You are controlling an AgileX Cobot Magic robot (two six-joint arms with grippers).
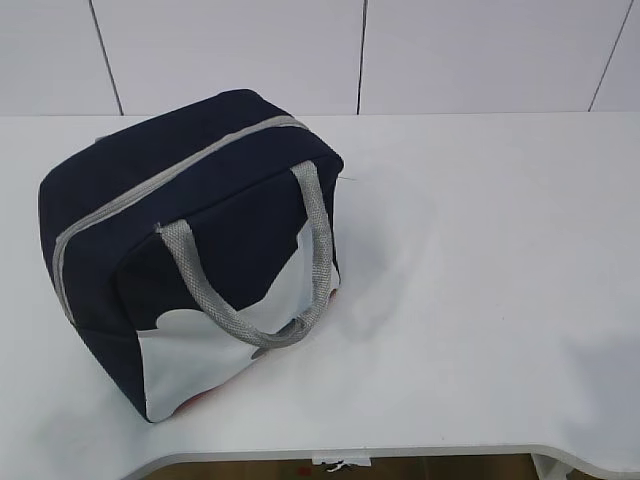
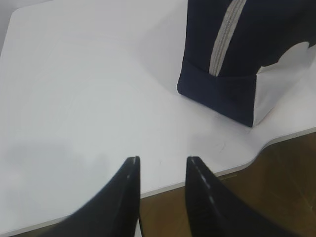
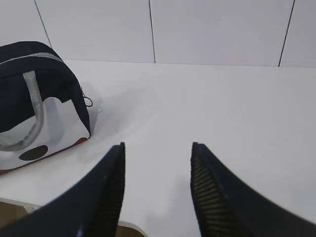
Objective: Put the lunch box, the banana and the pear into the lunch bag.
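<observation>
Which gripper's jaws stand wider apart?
The right gripper: its wrist view shows a broader gap than the left gripper. Both are empty above the table.

left pincer (image 2: 163,160) – jaws apart, empty | right pincer (image 3: 158,145) – jaws apart, empty

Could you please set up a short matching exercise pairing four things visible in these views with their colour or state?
Column one:
1. lunch bag body
2. zipper
3. lower panel
4. left end effector

Column two:
A. white
B. open, holding nothing
C. navy blue
D. grey, closed

Pairs: 1-C, 2-D, 3-A, 4-B
</observation>
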